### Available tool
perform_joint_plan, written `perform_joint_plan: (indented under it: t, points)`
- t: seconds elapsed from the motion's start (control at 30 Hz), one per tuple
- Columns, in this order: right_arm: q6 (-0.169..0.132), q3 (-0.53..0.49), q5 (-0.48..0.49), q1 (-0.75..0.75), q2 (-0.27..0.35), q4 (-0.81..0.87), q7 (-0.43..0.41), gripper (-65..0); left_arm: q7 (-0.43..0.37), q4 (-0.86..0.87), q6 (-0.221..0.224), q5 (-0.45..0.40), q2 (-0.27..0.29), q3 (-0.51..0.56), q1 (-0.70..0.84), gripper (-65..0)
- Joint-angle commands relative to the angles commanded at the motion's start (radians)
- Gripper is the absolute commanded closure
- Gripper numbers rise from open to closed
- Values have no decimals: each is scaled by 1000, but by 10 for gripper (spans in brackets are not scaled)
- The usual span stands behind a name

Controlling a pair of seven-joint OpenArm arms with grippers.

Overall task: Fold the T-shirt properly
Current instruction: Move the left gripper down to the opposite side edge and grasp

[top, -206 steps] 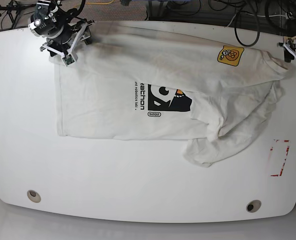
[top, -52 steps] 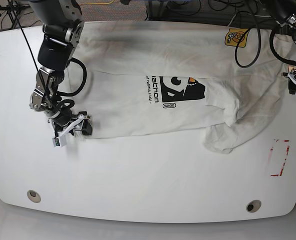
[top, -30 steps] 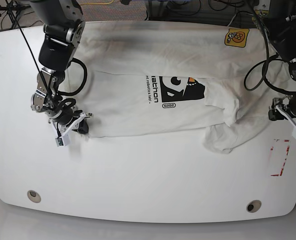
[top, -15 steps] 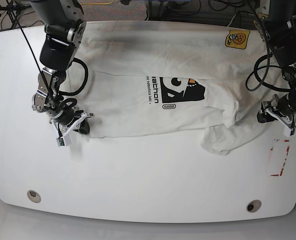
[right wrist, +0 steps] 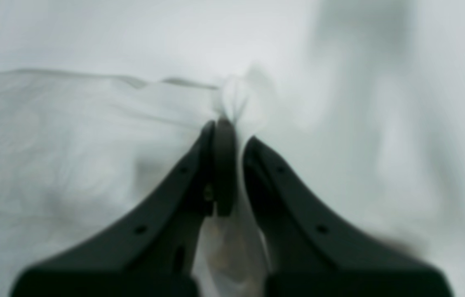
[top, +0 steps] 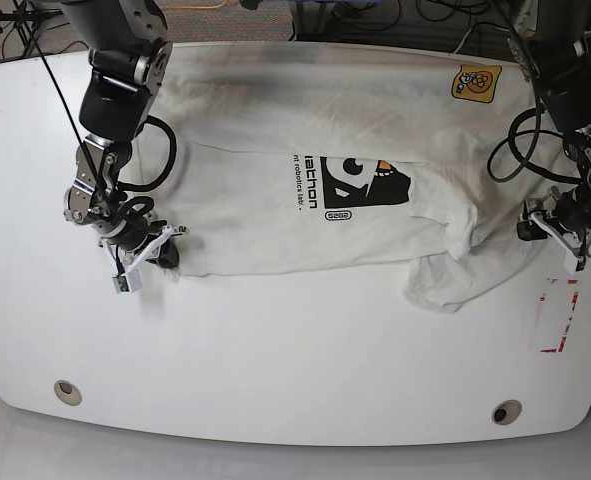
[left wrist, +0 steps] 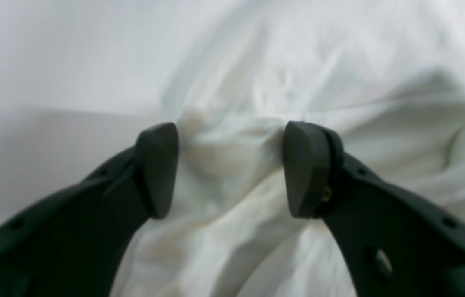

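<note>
On the white worktop [top: 275,350] our T-shirt [top: 305,150] lies half folded, long axis running 3 to 9 o'clock. Our right gripper [right wrist: 232,136] pinches its hem corner at 9 o'clock, jaws clenched on cloth. Our left gripper [left wrist: 230,169], at 3 o'clock, straddles a bunched fold, jaws still apart.

T-shirt [top: 305,150] soft matt cloth; fingers [left wrist: 156,169] matt black plastic.

Right gripper [right wrist: 232,140] low at base-view left, jaws pinched tight on T-shirt [top: 305,130] hem. Left gripper [left wrist: 230,169] low at base-view right, jaws spread, straddling fabric ridge.
</note>
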State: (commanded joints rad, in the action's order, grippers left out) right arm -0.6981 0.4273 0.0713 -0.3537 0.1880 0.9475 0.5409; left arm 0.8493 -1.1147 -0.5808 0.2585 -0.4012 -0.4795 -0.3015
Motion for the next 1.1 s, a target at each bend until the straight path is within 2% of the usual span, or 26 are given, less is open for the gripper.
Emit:
perform_joint_plan:
  t: [0.2, 0.43, 0.63, 0.87, 0.93, 1.1]
  points:
    - [0, 0, 0, 0, -3, 0, 0, -2, -5, -8, 0, -8, -14, 3, 0, -378]
    - [0, 0, 0, 0, -5, 0, 0, -2, -21, 64, 0, -68, -21, 3, -9, -378]
    - [0, 0, 2, 0, -5, 0, 0, -2, -75, 147, -2, -71, -25, 3, -6, -378]
    - [0, 0, 2, 0, -5, 0, 0, -2, -84, 192, -3, -66, -20, 3, -9, -378]
    - [0, 0, 0, 0, -5, 0, 0, -2, -84, 193, -12, -66, -15, 8, -9, -378]
    - [0, 0, 0, 0, -5, 0, 0, -2, -80, 190, -94, -68, 9, 60, -21, -372]
